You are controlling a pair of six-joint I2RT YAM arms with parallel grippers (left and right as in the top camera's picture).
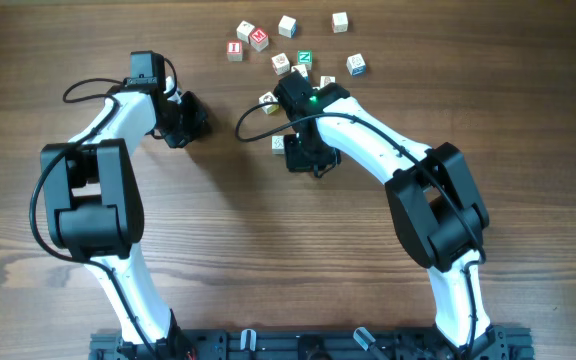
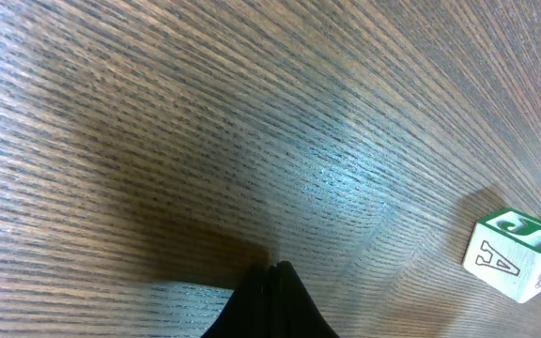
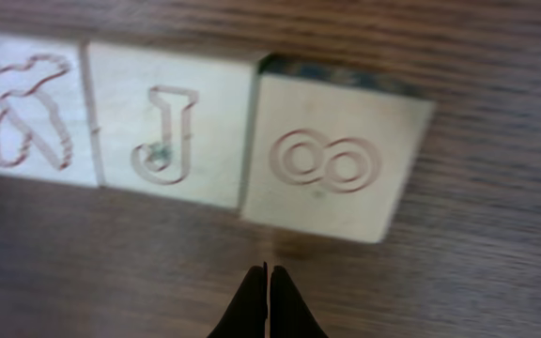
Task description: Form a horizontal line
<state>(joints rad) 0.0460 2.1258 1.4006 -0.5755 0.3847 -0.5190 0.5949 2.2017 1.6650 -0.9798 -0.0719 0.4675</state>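
Observation:
In the right wrist view the horizontal line (image 3: 172, 136) is a row of three pale wooden cubes side by side: a red-outlined one (image 3: 26, 113), a J cube (image 3: 167, 131) and a slightly turned cube with two joined rings (image 3: 332, 160). My right gripper (image 3: 269, 272) is shut and empty, just in front of the ringed cube without touching it. Overhead, the right gripper (image 1: 306, 152) covers most of the row; only one end cube (image 1: 279, 143) shows. My left gripper (image 1: 183, 122) is shut on nothing, low over bare wood (image 2: 272, 270).
Several loose letter cubes lie scattered at the back, among them red-lettered ones (image 1: 259, 40), a green one (image 1: 305, 58) and a blue one (image 1: 356, 65). A cube with a green J and an A (image 2: 519, 255) sits right of the left gripper. Both arms' bases stand at the front edge.

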